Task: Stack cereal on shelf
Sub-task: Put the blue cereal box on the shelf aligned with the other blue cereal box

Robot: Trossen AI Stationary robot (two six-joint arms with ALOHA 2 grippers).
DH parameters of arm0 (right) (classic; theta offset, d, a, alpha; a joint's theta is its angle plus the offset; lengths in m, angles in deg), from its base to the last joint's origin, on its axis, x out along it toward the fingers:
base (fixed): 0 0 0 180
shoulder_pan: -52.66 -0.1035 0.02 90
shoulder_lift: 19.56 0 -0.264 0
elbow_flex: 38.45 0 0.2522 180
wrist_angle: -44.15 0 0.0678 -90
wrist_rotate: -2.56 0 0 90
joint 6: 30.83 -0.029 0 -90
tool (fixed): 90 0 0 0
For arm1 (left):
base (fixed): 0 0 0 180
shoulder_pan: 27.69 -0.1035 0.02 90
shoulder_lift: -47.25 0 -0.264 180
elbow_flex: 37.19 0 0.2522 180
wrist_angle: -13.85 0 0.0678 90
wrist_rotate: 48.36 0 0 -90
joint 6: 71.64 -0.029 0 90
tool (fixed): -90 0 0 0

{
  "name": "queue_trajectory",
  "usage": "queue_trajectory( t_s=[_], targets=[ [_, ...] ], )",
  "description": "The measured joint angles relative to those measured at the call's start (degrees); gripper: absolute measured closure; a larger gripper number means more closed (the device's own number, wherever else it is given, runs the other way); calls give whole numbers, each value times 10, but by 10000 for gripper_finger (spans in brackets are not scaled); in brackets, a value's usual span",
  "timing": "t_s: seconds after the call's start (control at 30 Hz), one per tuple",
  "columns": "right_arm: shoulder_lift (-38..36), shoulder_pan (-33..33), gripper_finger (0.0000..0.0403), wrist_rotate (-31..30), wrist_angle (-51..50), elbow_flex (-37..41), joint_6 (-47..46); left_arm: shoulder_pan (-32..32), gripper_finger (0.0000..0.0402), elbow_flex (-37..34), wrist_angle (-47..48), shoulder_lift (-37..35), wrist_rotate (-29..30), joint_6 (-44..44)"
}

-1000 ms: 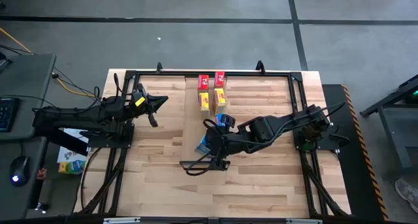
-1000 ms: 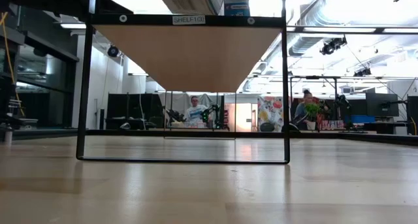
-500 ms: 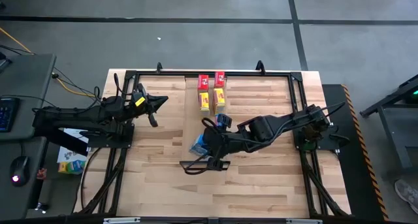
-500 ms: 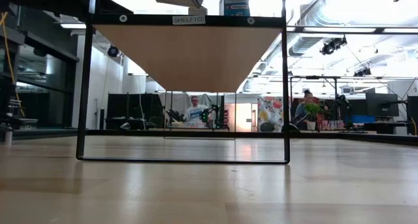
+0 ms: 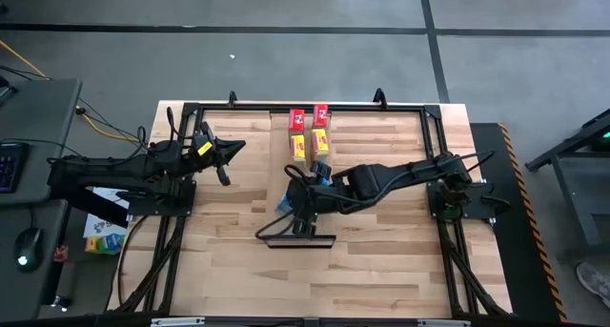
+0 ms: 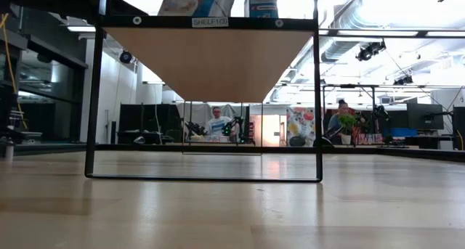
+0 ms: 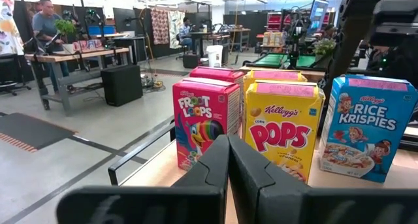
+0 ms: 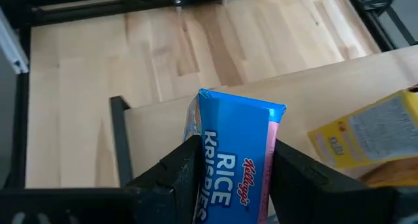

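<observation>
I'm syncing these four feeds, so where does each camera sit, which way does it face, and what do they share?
High view: overhead, looking straight down; shows both arms, the shelf, the right gripper holding a blue Rice Krispies box.
Low view: at tabletop height, looking level under the shelf into the room.
Left wrist view: behind the shut left gripper, facing Froot Loops boxes and Corn Pops boxes.
Right wrist view: looks past its own fingers at the held blue box.
Shared: high and right wrist views both show that box.

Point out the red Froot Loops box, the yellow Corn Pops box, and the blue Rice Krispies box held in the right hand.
Froot Loops box [image 7: 199,123]: left wrist view, front face.
Corn Pops box [image 7: 282,134]: left wrist view, front face, on the logo.
held Rice Krispies box [image 8: 230,159]: right wrist view, blue side panel between the fingers.
</observation>
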Motion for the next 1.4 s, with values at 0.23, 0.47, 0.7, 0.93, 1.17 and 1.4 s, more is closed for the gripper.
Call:
queue_trajectory(
  t_s=[0.23, 0.47, 0.7, 0.93, 1.17, 1.4],
  targets=[
    [0, 10, 232, -7, 5, 0, 0, 0, 401, 0, 5, 0, 0, 0],
    [0, 9, 154, -19, 5, 0, 0, 0, 401, 0, 10, 0, 0, 0],
    [-3, 9, 119, -38, 3, 0, 35, 0, 402, 0, 4, 0, 0, 0],
    [-19, 5, 119, -25, -16, 0, 73, 0, 402, 0, -5, 0, 0, 0],
    [-19, -7, 119, -14, -59, 0, 94, 0, 402, 0, -10, 0, 0, -15],
    [-29, -27, 119, 7, -85, 0, 96, 0, 402, 0, -20, 0, 0, -16]
  ],
)
